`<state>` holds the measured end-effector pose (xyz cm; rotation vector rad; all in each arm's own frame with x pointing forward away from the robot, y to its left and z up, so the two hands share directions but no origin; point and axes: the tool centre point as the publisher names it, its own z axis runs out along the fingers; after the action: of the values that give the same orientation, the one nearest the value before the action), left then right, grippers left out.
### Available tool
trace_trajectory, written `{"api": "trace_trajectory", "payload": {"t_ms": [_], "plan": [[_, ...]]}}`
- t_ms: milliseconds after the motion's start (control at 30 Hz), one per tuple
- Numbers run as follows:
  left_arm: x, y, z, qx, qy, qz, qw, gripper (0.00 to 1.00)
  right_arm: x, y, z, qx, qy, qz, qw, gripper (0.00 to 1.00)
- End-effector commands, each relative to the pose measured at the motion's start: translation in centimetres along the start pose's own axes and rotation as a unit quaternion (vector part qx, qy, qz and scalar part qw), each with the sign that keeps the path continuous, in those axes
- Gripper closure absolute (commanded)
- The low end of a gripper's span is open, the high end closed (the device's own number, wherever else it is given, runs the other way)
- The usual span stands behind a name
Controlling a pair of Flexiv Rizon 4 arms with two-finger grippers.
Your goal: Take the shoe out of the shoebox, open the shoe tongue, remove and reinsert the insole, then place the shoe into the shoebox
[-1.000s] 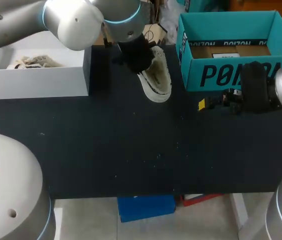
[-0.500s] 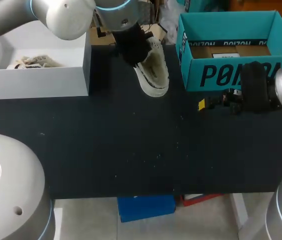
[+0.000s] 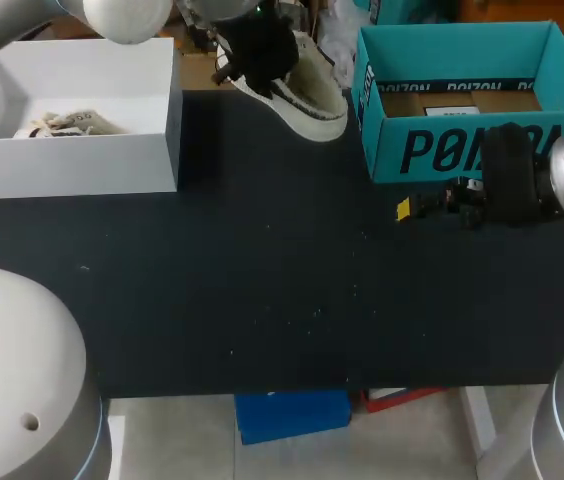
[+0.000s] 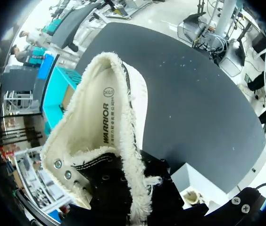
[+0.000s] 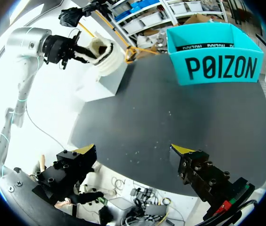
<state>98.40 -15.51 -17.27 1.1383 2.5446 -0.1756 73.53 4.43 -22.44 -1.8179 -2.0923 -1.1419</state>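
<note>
Two hands are working here, and only one is carrying anything. My left hand is holding the shoe up off the tabletop. It is clamping the shoe at the collar end, with its black fingers in view. The heel is pointing away from the hand, and the pale fleecy opening is facing the wrist camera. The shoe is hanging between two boxes. The white box is sitting off to one side of this hand with a pale crumpled wad lying inside. The teal box is standing on the other side, with the heel just beside its near corner. My right hand is hovering well above the tabletop with its yellow-tipped fingers spread wide and gripping nothing. The teal box is standing ahead of it.
</note>
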Motion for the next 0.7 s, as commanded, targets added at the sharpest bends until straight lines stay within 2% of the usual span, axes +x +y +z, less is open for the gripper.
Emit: {"api": "trace_trajectory", "payload": {"t_ms": [33, 267, 333, 367, 433, 467, 600, 700], "plan": [[-1.1, 3.1, -0.4, 0.026, 0.0, -0.268, 0.963, 1.0, 0.0, -0.1, 0.1, -0.001, 0.001, 0.0, 1.0, 0.0], [-0.3, 9.0, -0.2, 0.007, -0.02, -0.392, 0.92, 1.0, 0.0, -0.1, 0.1, -0.001, 0.001, 0.0, 1.0, 0.0], [0.3, 10.9, 0.0, -0.016, -0.038, -0.41, 0.911, 1.0, 0.0, -0.1, 0.1, -0.001, 0.001, 0.0, 1.0, 0.0], [0.6, 11.7, 0.0, -0.009, -0.027, -0.427, 0.904, 1.0, 0.0, -0.1, 0.1, -0.001, 0.001, 0.0, 1.0, 0.0], [1.4, 13.5, 0.2, -0.03, -0.037, -0.443, 0.895, 1.0, 0.0, -0.1, 0.1, -0.001, 0.001, 0.0, 1.0, 0.0], [1.8, 14.3, 0.3, -0.025, -0.03, -0.453, 0.891, 1.0, 0.0, -0.1, 0.1, -0.001, 0.001, 0.0, 1.0, 0.0], [3.0, 16.6, 0.4, -0.039, -0.027, -0.472, 0.88, 1.0, 0.0, -0.1, 0.1, -0.001, 0.001, 0.0, 1.0, 0.0], [3.8, 17.1, 0.4, -0.053, -0.025, -0.469, 0.881, 1.0, 0.0, -0.1, 0.1, -0.001, 0.001, 0.0, 1.0, 0.0]]}}
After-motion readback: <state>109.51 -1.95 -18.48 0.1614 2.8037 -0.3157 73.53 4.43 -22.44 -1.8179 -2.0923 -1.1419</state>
